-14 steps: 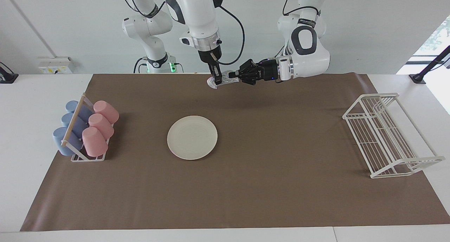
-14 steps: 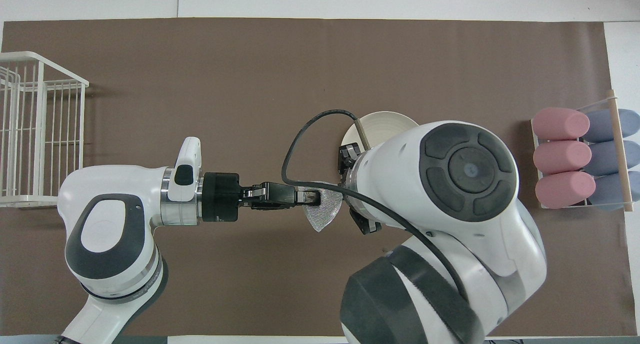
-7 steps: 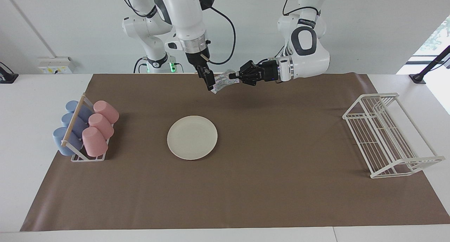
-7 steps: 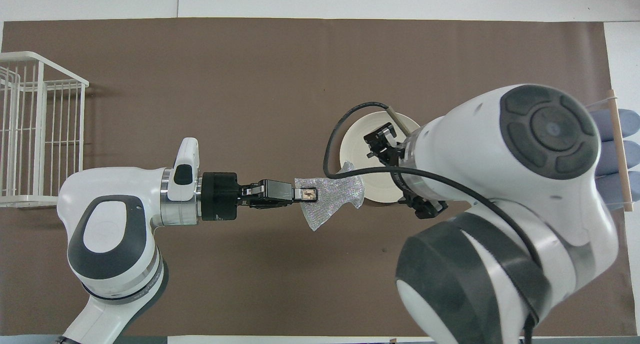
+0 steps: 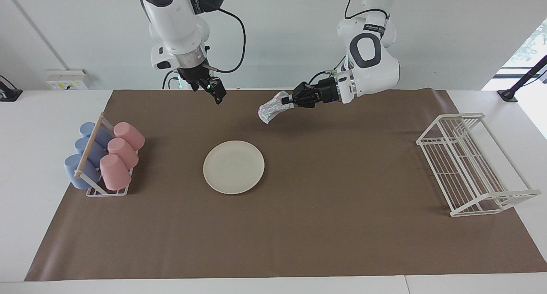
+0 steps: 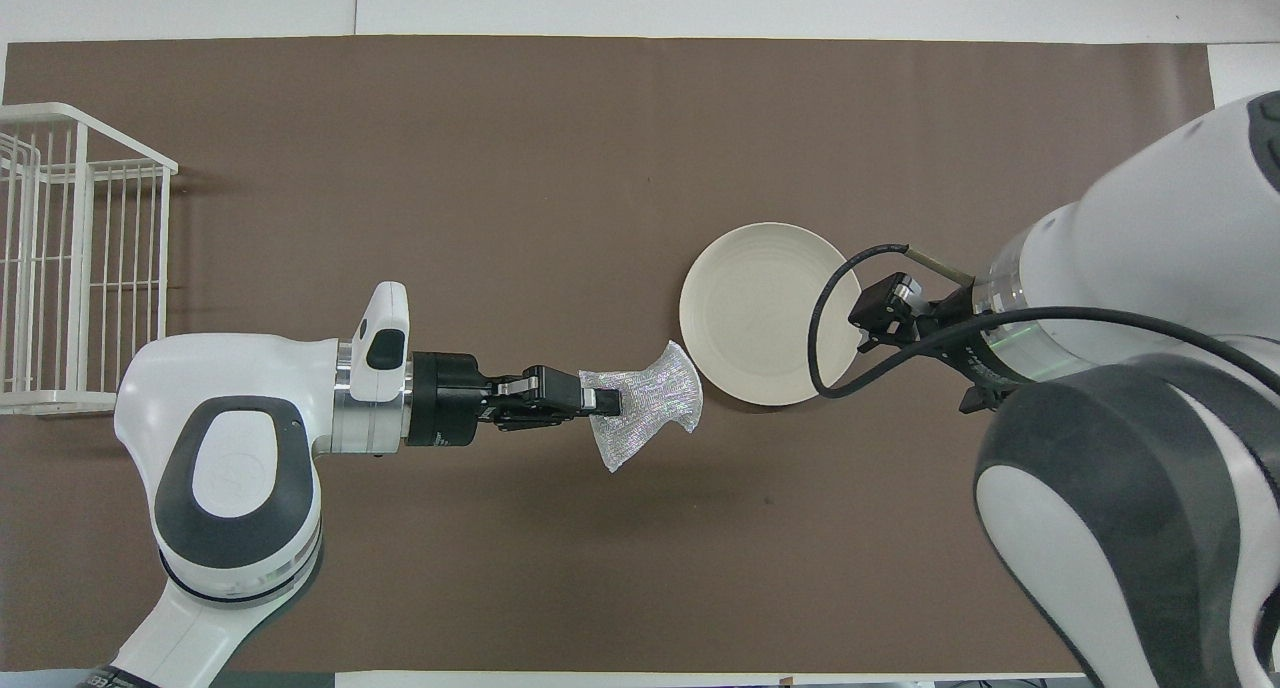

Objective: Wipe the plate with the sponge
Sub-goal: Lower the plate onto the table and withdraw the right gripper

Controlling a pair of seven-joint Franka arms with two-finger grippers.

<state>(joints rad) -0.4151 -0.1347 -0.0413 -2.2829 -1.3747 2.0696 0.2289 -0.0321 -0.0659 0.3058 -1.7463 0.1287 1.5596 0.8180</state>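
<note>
Closest to the robots, the left hand (image 5: 287,100) hangs in the air above the brown mat (image 5: 342,242), at the edge of the worktop (image 5: 38,114) where the arms are mounted. Its fingers are clamped on one end of the sponge (image 5: 271,107), and the silvery pad droops free from them, touching nothing below. In the overhead view the sponge (image 6: 645,404) sits just beside the rim of the plate (image 6: 750,318), though it is raised, so that closeness is only apparent. The right hand (image 5: 216,92) is also up in the air, over the mat toward the right arm's end and clear of the sponge; it holds nothing, and its fingers are wide apart. That arm is moving away from the sponge.

Farther out, the plate (image 5: 233,166) lies flat on the mat near the middle, bare and unheld. Beside it, toward the right arm's end, a cup rack (image 5: 102,166) holds pink and blue cups; a white wire rack (image 5: 470,166) stands well apart toward the left arm's end.

The wiping looks not yet begun. The risks I judge: the grip takes only a corner, so the floppy pad may fold under or slip out when pressed down. Nothing pins the plate, so a sideways stroke could push it across the mat toward the cup rack. Too steep a descent could bring the fingers down on the plate rather than the sponge.
</note>
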